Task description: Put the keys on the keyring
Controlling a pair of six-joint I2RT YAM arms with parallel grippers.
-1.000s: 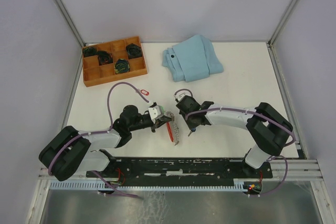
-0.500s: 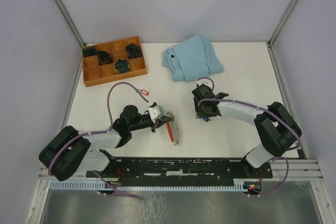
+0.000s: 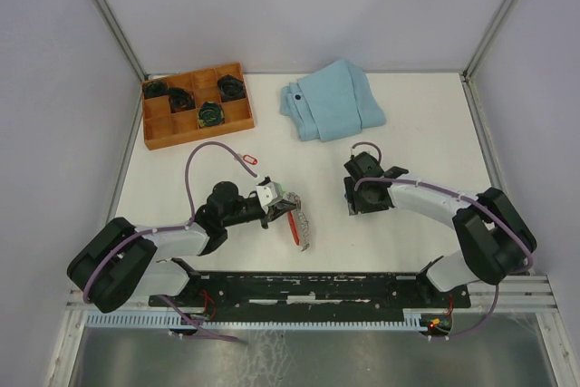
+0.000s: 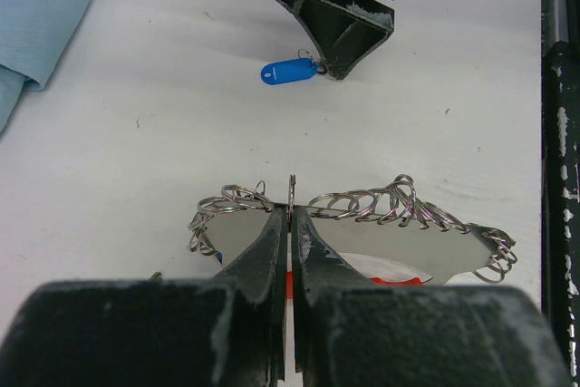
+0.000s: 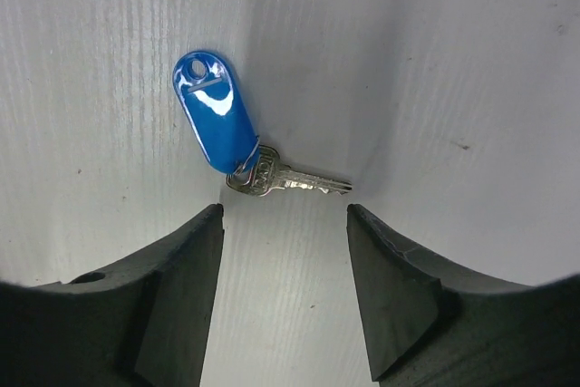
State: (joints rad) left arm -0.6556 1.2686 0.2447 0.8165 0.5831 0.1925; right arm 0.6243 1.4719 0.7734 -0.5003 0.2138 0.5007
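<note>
The keyring (image 3: 300,226), a red curved strip with a row of silvery loops (image 4: 362,205), lies in front of the left arm. My left gripper (image 3: 288,208) is shut on it, the fingertips (image 4: 290,213) pinching an upright loop at the middle of the row. One of the keys (image 5: 292,179), silver with a blue tag (image 5: 216,124), lies flat on the white table. My right gripper (image 5: 284,215) hangs open just above it, a finger on each side, touching nothing. The left wrist view shows the blue tag (image 4: 288,71) below the right gripper (image 4: 337,6).
A wooden compartment tray (image 3: 199,139) holding dark coiled items stands at the back left. A folded light-blue cloth (image 3: 331,101) lies at the back centre. A key with a red tag (image 3: 246,160) lies left of centre. A black rail (image 3: 308,285) runs along the near edge.
My right gripper has swung right, away from the keyring, and its jaws have widened. The left gripper and keyring have stayed put.
</note>
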